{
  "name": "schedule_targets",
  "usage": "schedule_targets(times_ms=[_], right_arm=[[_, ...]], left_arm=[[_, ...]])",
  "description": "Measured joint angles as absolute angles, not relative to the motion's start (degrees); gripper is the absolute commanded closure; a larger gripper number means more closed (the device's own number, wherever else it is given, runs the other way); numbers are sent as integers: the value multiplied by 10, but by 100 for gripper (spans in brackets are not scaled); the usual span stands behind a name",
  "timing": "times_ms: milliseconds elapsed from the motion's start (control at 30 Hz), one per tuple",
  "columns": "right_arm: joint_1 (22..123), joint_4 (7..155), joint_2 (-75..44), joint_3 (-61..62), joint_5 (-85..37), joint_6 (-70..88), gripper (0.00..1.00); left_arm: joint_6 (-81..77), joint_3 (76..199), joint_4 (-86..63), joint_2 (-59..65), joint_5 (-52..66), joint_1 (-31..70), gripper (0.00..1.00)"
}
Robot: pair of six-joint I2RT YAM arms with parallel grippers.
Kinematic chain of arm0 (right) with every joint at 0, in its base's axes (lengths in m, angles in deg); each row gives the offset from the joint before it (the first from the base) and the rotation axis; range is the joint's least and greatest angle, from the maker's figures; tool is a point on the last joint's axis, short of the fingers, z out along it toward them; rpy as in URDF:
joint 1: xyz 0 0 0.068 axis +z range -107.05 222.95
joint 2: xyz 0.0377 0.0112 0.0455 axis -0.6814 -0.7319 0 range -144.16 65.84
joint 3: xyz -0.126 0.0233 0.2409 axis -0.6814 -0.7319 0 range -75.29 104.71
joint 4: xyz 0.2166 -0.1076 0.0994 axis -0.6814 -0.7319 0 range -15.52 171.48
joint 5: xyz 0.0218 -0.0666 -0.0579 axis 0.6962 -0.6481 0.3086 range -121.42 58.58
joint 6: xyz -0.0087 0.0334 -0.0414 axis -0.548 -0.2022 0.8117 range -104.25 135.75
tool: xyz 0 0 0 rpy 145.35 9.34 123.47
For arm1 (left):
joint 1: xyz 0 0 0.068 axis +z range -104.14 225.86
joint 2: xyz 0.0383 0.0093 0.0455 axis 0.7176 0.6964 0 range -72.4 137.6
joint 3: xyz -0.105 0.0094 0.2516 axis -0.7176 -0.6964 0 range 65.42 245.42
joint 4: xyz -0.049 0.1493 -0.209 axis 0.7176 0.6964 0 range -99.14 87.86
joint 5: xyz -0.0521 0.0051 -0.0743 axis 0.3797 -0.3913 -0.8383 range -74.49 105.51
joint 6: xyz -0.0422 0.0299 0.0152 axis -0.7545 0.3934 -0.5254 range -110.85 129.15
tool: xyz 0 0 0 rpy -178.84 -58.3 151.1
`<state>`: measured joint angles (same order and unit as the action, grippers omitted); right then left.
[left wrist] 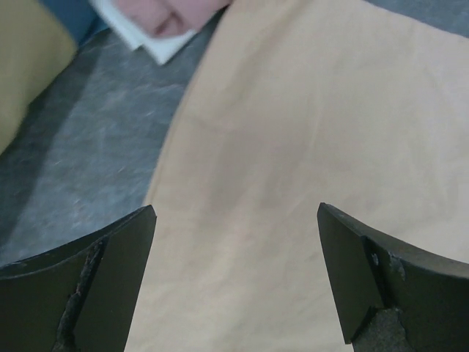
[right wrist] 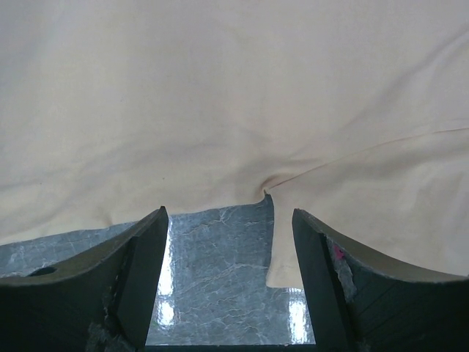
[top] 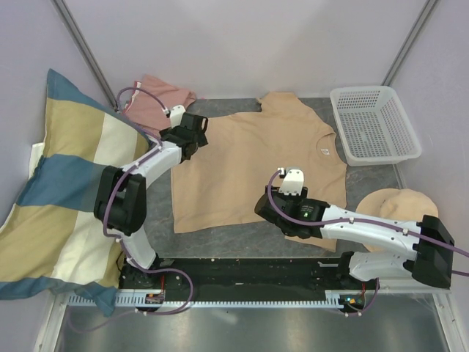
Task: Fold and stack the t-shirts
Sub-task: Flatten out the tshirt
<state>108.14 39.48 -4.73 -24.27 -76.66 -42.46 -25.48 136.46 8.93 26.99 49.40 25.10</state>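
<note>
Grey, marbled tabletop [top: 220,246], glossy in patches toward the front. At far left, a large pillow [top: 58,183] striped blue, yellow and cream, slumped against the left wall [top: 22,44] and reaching past the tabletop's near edge. At back right, a white slotted plastic basket [top: 364,90], upright. Just in front of it, at the right edge, a round beige domed hat [top: 396,205], partly hidden. Along the near edge, a black rail [top: 242,275] with a white slotted cable duct [top: 242,301] below. Behind, two slanted metal posts [top: 80,44].
</note>
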Motion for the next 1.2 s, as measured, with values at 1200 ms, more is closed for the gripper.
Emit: schedule_targets(times_ms=[1200], right_arm=[[1053,420,-99,-243,-732,-399,21]], left_arm=[[-195,1740,170,616,229,304,3]])
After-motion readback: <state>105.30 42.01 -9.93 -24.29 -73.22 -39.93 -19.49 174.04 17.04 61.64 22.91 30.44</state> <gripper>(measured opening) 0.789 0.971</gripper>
